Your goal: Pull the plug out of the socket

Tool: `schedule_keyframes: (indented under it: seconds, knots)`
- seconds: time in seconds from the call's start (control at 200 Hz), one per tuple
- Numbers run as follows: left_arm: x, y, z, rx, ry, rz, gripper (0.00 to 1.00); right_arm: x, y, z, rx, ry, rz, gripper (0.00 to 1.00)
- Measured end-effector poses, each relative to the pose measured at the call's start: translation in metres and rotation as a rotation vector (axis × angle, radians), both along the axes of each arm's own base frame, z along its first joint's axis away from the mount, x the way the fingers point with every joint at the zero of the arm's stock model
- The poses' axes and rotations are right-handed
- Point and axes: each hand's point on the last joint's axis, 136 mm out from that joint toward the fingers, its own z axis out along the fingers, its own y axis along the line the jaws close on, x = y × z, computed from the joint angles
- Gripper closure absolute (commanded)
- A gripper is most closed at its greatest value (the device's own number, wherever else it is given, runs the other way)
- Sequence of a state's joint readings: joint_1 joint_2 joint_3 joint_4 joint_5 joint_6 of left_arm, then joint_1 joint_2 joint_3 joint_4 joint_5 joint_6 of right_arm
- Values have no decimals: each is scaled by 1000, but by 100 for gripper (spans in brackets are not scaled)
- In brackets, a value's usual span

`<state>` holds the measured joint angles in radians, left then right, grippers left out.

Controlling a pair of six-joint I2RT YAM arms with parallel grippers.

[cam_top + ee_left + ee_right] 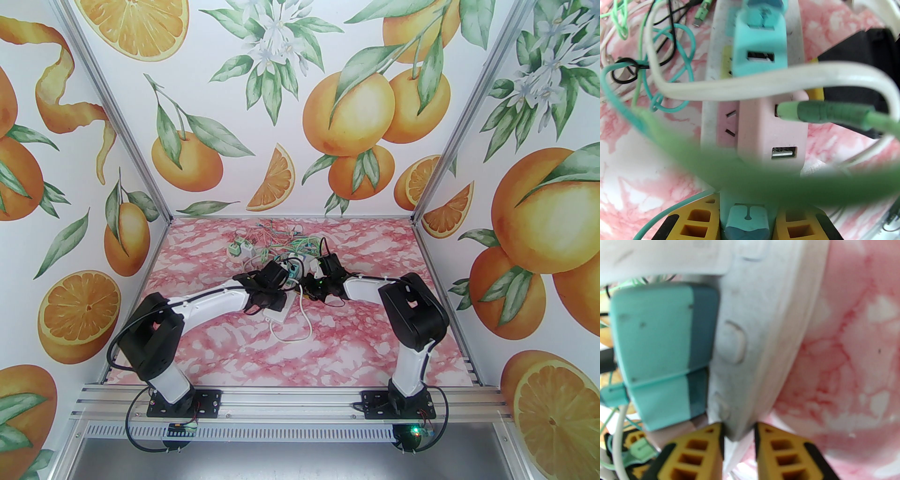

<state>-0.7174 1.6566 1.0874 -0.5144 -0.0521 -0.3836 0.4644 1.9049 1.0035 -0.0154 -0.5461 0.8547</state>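
We see the two arms meet in the middle of the pink table, a bit toward the back. A white power strip lies there under them.

From the left wrist, the strip's long side runs straight up the picture, away from us. Three things sit on it in a row. Far off is a teal block. In the middle is a pink block. A green cable plug is stuck into the pink block from the right and lies flat across.

Closest to us is the small teal plug. The left gripper has its yellow fingers pressed tight on both sides of it. The plug's long side goes the same way as the strip, and its front end points away from us, toward the pink block. A blurry green wire hides that end, so we cannot tell if it is in a socket. A fat white cord bends across in front of the blocks.

From the right wrist, the right gripper has its two yellow fingers squeezed on the thin edge of the white strip. The teal block sticks out to the left of the strip there.
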Motion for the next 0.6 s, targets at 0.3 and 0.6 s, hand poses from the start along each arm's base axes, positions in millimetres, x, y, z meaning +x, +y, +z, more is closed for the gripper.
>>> schedule_keyframes:
  seconds: [0.3, 0.6]
  knots:
    - [6, 14, 31, -34, -59, 40, 88, 0, 0, 0, -1, -6, 5, 72]
    - [7, 42, 76, -47, -152, 103, 88, 1, -1, 2, -15, -18, 7, 69]
